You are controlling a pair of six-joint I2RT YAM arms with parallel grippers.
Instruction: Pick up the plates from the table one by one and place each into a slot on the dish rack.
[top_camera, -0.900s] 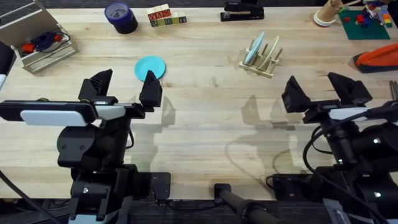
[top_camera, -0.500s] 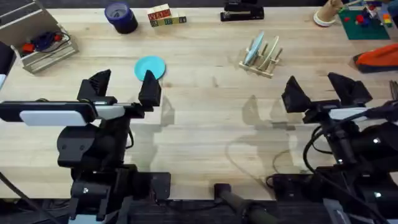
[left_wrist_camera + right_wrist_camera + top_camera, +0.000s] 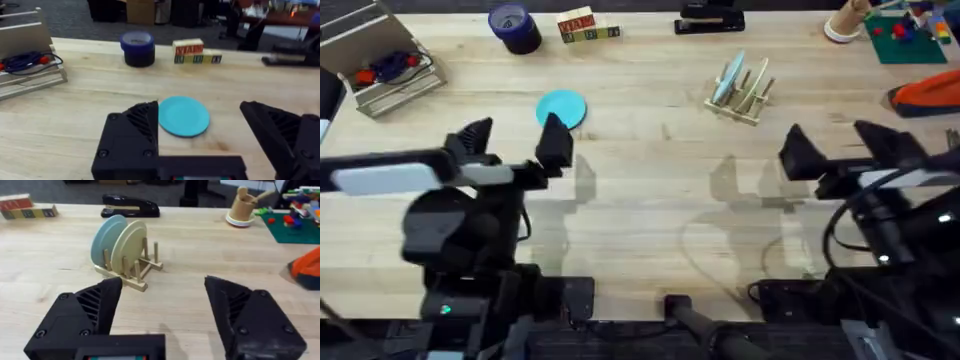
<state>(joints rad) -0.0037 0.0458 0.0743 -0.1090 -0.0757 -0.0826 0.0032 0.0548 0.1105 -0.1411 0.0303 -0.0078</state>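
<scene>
Plates first: one turquoise plate (image 3: pixel 561 108) lies flat on the table (image 3: pixel 650 200), at about 10 o'clock from centre in the overhead view. My left gripper (image 3: pixel 512 145) has crept left over the last sec and now sits just short of it, fingers spread wide, holding nothing. So I judge the pick isn't imminent, gripper still well above the table. Right gripper (image 3: pixel 847 150) is also wide open and empty, barely shifted, roughly 5 o'clock of the dish rack (image 3: pixel 740 90).

Right wrist cam shows the rack holds two plates upright, a pale blue plate (image 3: pixel 106 237) and what looks like a cream plate (image 3: pixel 129 244); colour is hard to call from overhead. Left wrist cam shows the turquoise plate between my fingers' line, apart from them.
</scene>
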